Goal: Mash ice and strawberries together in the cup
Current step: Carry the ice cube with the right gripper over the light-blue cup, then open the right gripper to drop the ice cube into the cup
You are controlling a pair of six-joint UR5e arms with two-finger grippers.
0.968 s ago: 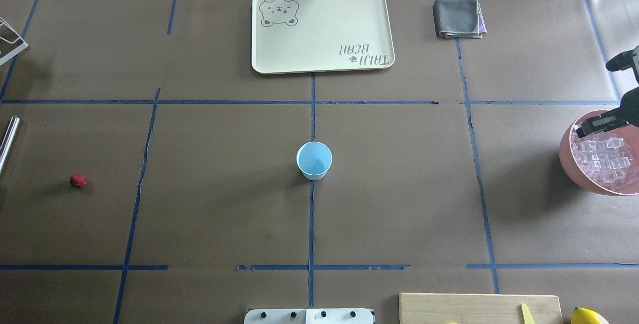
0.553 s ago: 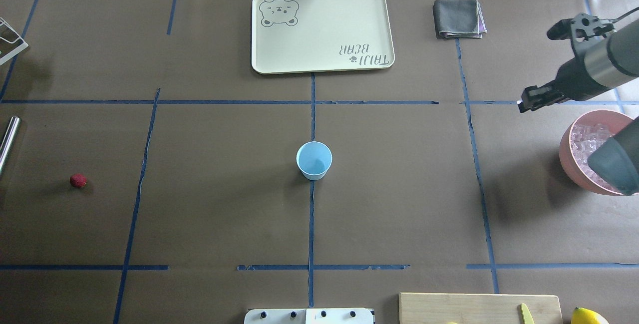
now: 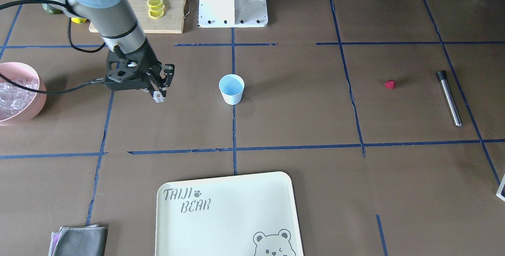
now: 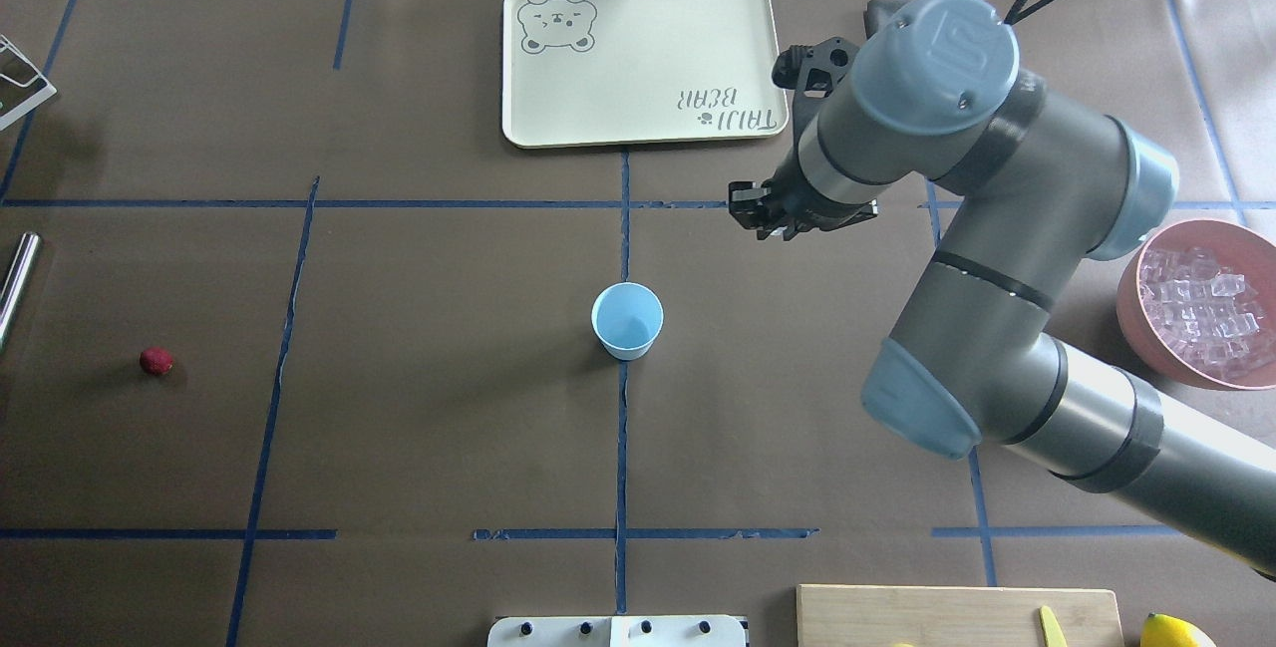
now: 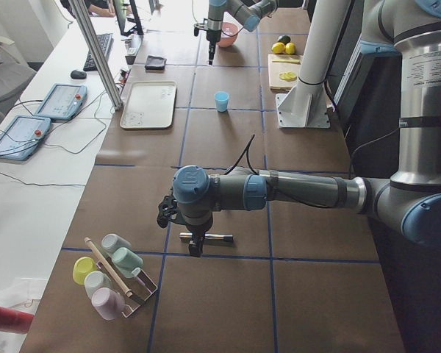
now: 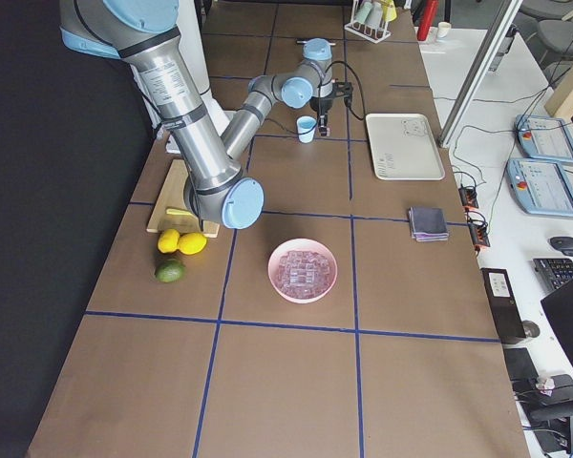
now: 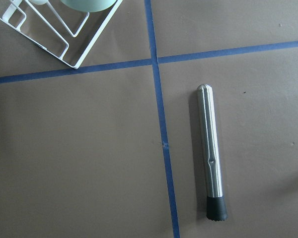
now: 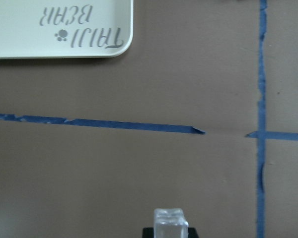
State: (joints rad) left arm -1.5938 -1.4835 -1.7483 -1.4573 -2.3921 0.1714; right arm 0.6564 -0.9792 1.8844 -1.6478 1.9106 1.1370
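The right tool (image 3: 158,92) is clamped on one ice cube (image 8: 170,224), raised off the surface (image 4: 399,408) at two o'clock of the cup (image 4: 627,320) from overhead, likely to drop it in; the strawberry (image 4: 156,361) waits at nine o'clock; how far open the left tool (image 5: 195,248) is, I cannot tell.

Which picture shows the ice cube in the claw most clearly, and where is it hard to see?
Right wrist view: the ice cube is sharp but cut off by the bottom edge. Front-facing view: it looks small and glassy in the right gripper. Overhead view: the cube does not show.
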